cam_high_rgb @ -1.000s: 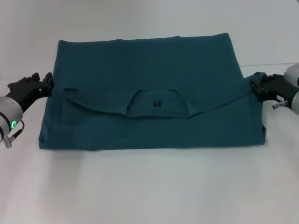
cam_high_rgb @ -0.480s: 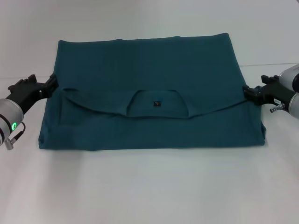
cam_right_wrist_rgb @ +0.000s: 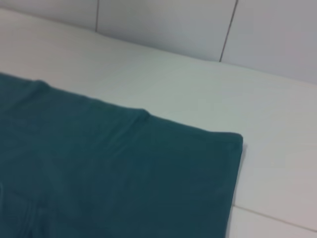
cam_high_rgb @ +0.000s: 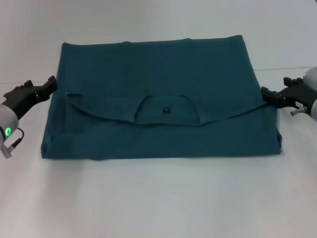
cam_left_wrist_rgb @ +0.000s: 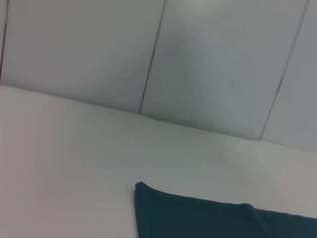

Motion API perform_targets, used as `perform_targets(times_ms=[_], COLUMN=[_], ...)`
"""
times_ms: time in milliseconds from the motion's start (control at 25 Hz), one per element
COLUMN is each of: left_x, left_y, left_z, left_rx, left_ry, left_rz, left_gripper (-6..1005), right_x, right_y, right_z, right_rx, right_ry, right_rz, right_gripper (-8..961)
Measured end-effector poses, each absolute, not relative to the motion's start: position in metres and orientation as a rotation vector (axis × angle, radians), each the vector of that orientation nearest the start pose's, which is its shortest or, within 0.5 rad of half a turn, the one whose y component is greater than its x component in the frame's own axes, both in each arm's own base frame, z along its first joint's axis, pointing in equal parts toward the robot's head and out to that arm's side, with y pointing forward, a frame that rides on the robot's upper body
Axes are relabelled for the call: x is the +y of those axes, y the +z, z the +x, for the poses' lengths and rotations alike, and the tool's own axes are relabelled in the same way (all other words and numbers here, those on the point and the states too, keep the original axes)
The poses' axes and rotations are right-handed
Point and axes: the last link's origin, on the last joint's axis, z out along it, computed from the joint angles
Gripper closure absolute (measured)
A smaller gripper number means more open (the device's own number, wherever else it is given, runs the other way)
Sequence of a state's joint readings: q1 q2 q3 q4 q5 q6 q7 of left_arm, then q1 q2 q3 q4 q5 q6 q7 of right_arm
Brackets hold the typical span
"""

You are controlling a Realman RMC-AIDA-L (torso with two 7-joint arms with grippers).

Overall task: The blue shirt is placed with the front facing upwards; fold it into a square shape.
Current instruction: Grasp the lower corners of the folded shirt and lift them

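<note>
The blue shirt lies flat on the white table as a wide rectangle. Its upper part is folded down toward me, so the collar and small dark neck label face up. My left gripper hovers open just off the shirt's left edge, level with the folded-over shoulder line. My right gripper is open too, over the right edge at the same height. Neither holds cloth. A corner of the shirt shows in the left wrist view, and the shirt's far corner in the right wrist view.
White tabletop surrounds the shirt on all sides, with a wide bare strip in front of it. A pale panelled wall rises behind the table. A seam in the table runs off to the right behind the right gripper.
Both grippers released the shirt's side edges but barely moved. The bit of cloth lifted at the right edge now lies flat.
</note>
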State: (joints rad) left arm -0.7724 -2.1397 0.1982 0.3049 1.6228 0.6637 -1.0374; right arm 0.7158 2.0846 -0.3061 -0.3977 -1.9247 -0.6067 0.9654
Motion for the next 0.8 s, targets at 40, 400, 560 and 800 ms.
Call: perform_targets(times_ms=[40,400,560,800], left_x=[0.436,0.42,0.403,0.38], left_y=[0.001,0.029,0.041,0.052], left_z=[-0.298,-0.3,-0.302,-0.314], left_rx=[-1.036,-1.123,-1.077,-1.013], left_ry=[-0.669,-0.85,-0.919,-0.898], left_rz=[-1.703,-1.804,-1.874,-1.923], left_gripper=[296,298,299,300], right_x=[0.427,0.417,0.403,0.378], right_y=[0.026,0.05,0.059,0.074], right_z=[0.333,0.331,0.329,0.332], right_rx=[0.703,0.77,0.814,0.875], right_ry=[0.211,0.347,0.393,0.442], right_rz=[-1.904,-1.927,-1.978,-2.018], right_gripper=[222,221,221,221])
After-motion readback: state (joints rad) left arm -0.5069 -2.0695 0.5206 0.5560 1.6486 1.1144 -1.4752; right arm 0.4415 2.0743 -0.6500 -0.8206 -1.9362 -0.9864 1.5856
